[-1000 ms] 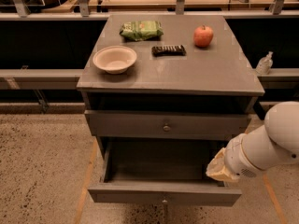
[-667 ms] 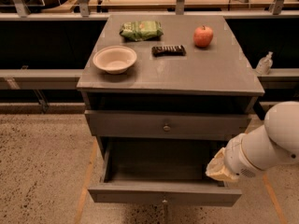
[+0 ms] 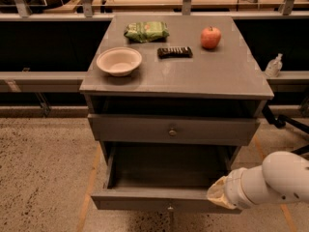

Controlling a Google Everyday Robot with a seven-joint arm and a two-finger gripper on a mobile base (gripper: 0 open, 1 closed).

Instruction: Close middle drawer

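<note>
Grey-painted, the middle drawer (image 3: 145, 199) stands pulled out beneath the upper drawer front (image 3: 145, 128), and we see the gripper (image 3: 219, 195) against its front right corner, and it is closed.

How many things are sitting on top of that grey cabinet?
4: a bowl front left, a green bag back centre, a dark bar in the middle, an apple back right. The gripper is low right, at the front of the open middle drawer.
</note>
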